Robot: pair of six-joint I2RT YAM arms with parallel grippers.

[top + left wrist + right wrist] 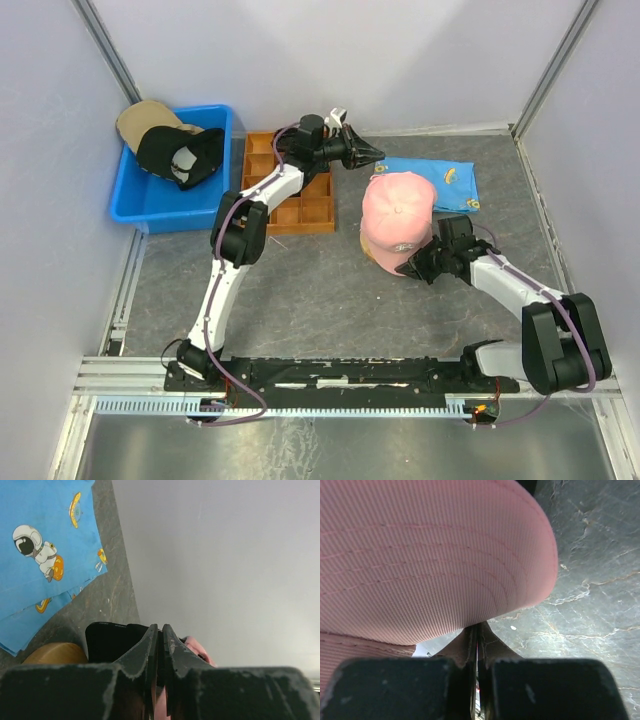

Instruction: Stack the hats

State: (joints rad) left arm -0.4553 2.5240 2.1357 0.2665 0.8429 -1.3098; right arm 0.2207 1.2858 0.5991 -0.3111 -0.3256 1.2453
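At the far left, a blue plastic bin (130, 210) is seen holding a tan fabric cap (140, 118) and, lying partly over it, a black fabric cap with a white emblem (165, 150). Just beside the bin, a brown wooden tray of small compartments (315, 210) is set on the grey table (320, 290).

Beyond the tray, the left gripper (370, 153) is held above the table near the back wall. Its fingers are pressed almost together with only a thin slit between them, and nothing is seen in their hold. It is pointed toward a blue cartoon-print cloth (440, 175) spread flat at the back.

In front of that cloth, the pink fabric cap (398, 210) is found crown up over a rounded tan object on the table, well apart from the two caps in the bin. At its near edge the right gripper (412, 265) is tucked under the brim. In the right wrist view the fingers are shut tight with the pink brim arching over them, and it cannot be told whether any fabric is caught.

The step in hand is judged to be taking the pink cap by its brim so it can be stacked with the others. A firm hold should be confirmed first, and if the brim lies only on top of the fingers, they should be reopened and closed across its edge. The cap is best lifted level and crown up. As the way to the bin is crossed by the left arm and the tray, that arm should be drawn aside.
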